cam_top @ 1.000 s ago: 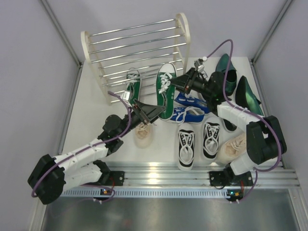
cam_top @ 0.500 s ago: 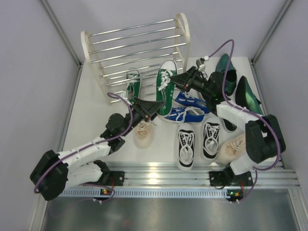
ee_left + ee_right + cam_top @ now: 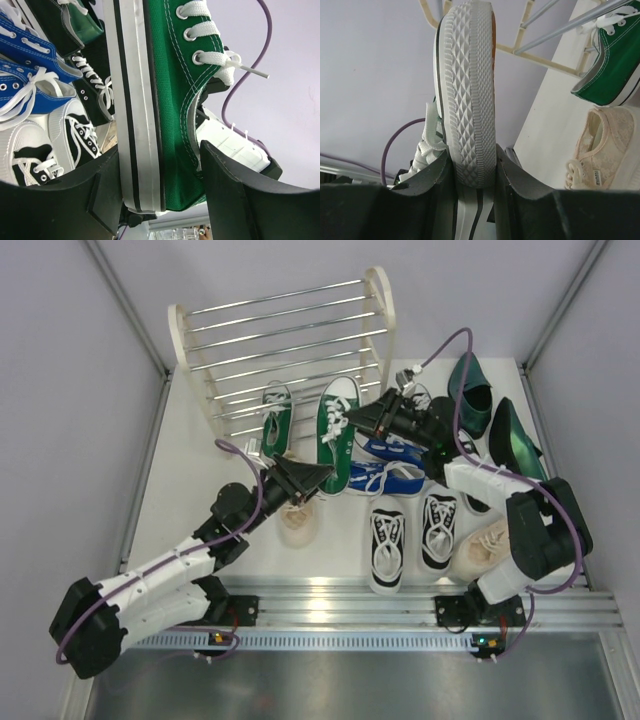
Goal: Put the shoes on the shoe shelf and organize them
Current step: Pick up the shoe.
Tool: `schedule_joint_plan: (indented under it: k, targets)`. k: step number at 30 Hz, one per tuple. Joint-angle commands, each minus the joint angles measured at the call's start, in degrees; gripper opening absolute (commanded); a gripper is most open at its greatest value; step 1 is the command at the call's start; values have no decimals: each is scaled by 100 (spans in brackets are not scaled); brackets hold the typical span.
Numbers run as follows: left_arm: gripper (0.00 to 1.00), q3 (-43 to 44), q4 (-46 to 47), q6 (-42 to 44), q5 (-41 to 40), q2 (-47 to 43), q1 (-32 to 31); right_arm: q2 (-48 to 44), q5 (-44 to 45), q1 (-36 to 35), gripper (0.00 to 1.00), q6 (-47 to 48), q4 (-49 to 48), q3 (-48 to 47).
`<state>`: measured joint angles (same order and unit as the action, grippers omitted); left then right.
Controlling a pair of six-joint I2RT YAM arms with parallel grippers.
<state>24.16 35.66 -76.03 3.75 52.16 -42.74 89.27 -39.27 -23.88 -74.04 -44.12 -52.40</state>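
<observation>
- Left gripper (image 3: 318,477): jaws pressed on the heel of a green shoe (image 3: 335,440), one on the white sole band, one at the canvas.
- Right gripper (image 3: 352,418): jaws pinched across the same shoe's sole, toward the toe. The shoe is off the table (image 3: 190,470), just in front of the rack (image 3: 380,310), toward its right half.
- Handling (judged): light. The canvas upper is soft and will collapse under pressure; the rubber sole is stiff and grippy. Hold at the sole edge or heel, not the laces.
- Near: black-and-white shoes, two in plain view (image 3: 387,545) (image 3: 438,528); a third seems partly hidden under the right arm.
- Near: beige shoes, two, left (image 3: 297,518) and right (image 3: 487,543), well apart.
- Middle: blue shoes, two (image 3: 398,448) (image 3: 392,478), touching, just right of the held shoe.
- Far right: dress shoes, two (image 3: 470,390) (image 3: 517,438). Glossy, likely slippery and stiffer; take at the heel opening.
- Far: second green shoe (image 3: 277,412) at the rack's lowest rods, left side. Green total: four, counting the dress shoes.
</observation>
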Motion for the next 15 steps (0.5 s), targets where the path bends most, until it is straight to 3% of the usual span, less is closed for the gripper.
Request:
schedule_joint_plan:
  k: [1,3,4,6,7,11,15]
  targets:
    - [59,18,-156,475,143,-277,73,-165,59,103,0,100,-475,-68]
    - [65,71,-156,449,214,-224,73,-165,59,85,0,100,-466,-77]
    - [75,88,-138,449,240,-189,73,-173,59,76,0,92,-466,-68]
    - [78,106,-42,396,232,-128,73,-191,51,50,0,92,-466,-60]
    - [90,97,-15,352,179,-92,73,-217,42,41,0,92,-466,-42]
    - [93,-43,310,124,-206,-66,73,-279,33,24,0,92,-492,19]
    - [91,-17,-49,18,-559,-83,73,-288,42,15,0,48,-519,37]
